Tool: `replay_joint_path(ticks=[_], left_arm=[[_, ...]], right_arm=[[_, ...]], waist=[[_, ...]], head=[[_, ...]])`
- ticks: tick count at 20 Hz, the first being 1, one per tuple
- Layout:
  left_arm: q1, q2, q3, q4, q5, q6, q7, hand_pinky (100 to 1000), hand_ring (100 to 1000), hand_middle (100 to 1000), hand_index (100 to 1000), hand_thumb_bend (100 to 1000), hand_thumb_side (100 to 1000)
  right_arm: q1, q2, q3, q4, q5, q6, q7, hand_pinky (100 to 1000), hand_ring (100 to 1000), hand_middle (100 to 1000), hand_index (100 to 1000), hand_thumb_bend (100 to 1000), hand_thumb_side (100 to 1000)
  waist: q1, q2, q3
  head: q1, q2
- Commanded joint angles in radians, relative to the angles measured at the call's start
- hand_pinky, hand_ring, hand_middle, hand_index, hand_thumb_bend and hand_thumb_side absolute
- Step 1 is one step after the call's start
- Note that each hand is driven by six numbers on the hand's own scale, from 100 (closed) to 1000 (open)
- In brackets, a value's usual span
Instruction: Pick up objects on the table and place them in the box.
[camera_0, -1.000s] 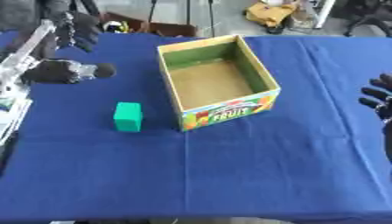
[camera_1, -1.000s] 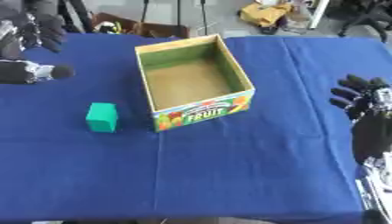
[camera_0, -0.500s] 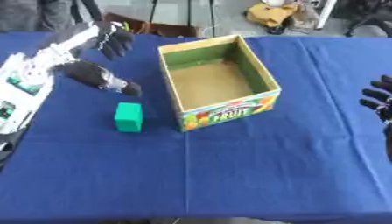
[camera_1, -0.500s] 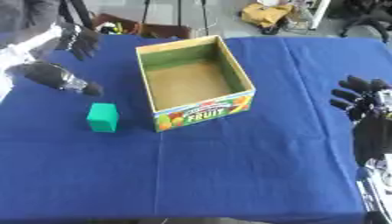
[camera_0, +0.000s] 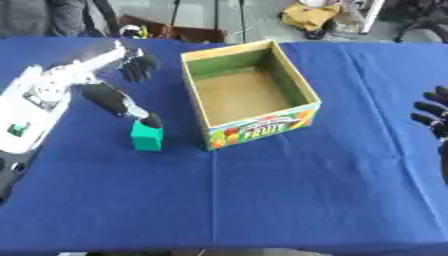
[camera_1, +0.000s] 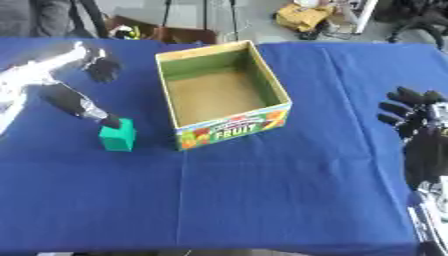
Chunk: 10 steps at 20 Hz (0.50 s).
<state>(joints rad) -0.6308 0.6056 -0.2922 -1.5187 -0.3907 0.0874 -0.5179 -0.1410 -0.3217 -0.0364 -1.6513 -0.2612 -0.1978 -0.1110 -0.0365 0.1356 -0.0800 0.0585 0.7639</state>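
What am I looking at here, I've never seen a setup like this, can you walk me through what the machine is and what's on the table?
This is a humanoid robot's upper body, steered by a person. Both pictures come from a stereo camera in its head, looking down at the work, so they are nearly the same.

A table with a blue cloth holds a cardboard fruit box, open on top and with nothing visible inside, and a small green block beside it on the robot's left.

The left hand reaches down from the white arm, one dark finger tip touching or nearly touching the block's top. It grips nothing yet. The right hand rests idle at the right edge, fingers spread.

The block looks meant for the box.
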Motion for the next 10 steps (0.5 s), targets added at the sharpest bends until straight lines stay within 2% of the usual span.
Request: replay_joint_path(ticks=[1, 10], left_arm=[[-0.014, 0.006, 0.007, -0.002, -0.05, -0.021, -0.023, 658, 627, 586, 776, 959, 368], [-0.006, -0.016, 0.023, 0.002, -0.195, -0.075, -0.053, 664, 635, 596, 783, 945, 371]], right_arm=[[-0.01, -0.029, -0.004, -0.008, 0.004, -0.002, 0.002, 747, 756, 738, 817, 100, 1000], [-0.009, -0.028, -0.004, -0.009, 0.004, -0.002, 0.001, 747, 756, 737, 817, 100, 1000]], waist=[[0.0, -0.015, 0.001], [-0.001, -0.014, 0.001]], head=[[0.002, 0.005], [0.002, 0.004]])
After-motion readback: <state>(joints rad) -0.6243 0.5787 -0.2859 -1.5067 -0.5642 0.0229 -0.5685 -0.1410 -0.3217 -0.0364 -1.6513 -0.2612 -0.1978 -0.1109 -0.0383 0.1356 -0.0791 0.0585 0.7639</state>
